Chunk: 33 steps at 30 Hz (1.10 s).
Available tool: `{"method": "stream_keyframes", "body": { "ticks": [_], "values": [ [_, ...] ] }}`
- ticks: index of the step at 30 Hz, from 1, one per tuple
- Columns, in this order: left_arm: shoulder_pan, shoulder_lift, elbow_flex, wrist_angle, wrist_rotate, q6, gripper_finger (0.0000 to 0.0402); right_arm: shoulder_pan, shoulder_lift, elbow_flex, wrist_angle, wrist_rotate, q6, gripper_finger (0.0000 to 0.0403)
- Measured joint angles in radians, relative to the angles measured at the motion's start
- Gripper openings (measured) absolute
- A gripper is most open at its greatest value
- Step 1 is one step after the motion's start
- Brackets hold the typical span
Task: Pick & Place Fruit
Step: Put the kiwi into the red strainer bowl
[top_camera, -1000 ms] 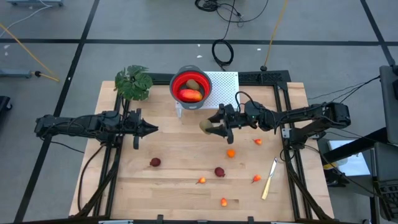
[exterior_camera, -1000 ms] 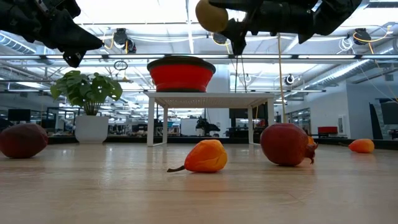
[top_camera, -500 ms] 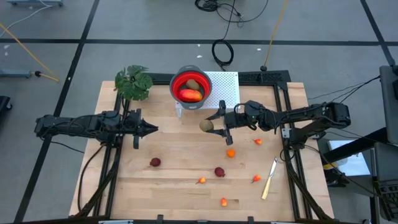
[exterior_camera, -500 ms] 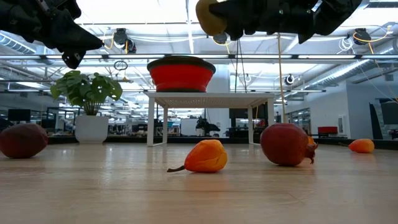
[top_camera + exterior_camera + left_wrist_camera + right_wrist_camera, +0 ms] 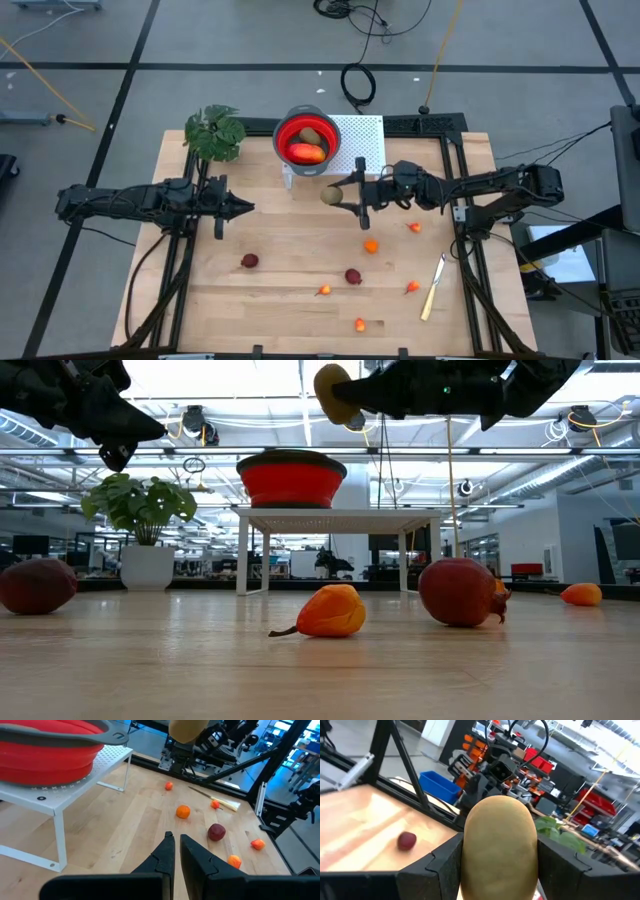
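An olive-brown oval fruit [image 5: 329,197] hangs high over the table's middle, with my right gripper [image 5: 340,196] shut on it just near of the red bowl [image 5: 288,131]. The bowl stands on a white rack [image 5: 362,138] and holds another olive fruit [image 5: 312,136] and a red-orange piece [image 5: 306,153]. Two dark red rounds [image 5: 249,261] [image 5: 353,276] and several small orange bits [image 5: 371,246] lie on the wood. My left gripper [image 5: 246,207] hovers shut at the table's left. My right gripper pinches the olive-brown fruit by its two opposite sides [image 5: 470,851] between its two fingers [image 5: 439,866]. The fingers reach in level from the table's right. The fruit is lifted clear, above the bowl's rim in the low view [image 5: 330,393].
A leafy plant [image 5: 214,132] stands at the far left of the table. A pale-handled knife [image 5: 433,288] lies near the right edge. Bare wood stretches along the near left side.
My right gripper has rolled about the line it points along, turning the olive fruit with it. The fruit has shifted slightly toward the far edge and the bowl.
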Motion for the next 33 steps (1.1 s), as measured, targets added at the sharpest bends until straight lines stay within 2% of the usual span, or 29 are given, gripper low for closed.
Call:
{"method": "stream_keyframes", "body": {
  "ticks": [9,17,25,33],
  "values": [
    [0.0,0.0,0.0,-0.005,0.0,-0.043,0.0026,-0.019,0.0,0.0,-0.056,0.001,-0.045,0.0206],
    [0.0,0.0,0.0,-0.006,0.0,-0.053,0.0026,-0.019,0.0,0.009,-0.141,0.077,0.107,0.0206],
    [0.0,0.0,0.0,-0.012,0.0,-0.069,0.0026,-0.019,0.0,0.197,-0.501,0.079,0.102,0.0206],
    [0.0,0.0,0.0,-0.012,0.0,-0.064,0.0026,-0.039,0.0,0.366,-0.662,0.075,0.078,0.0206]
  ]
}}
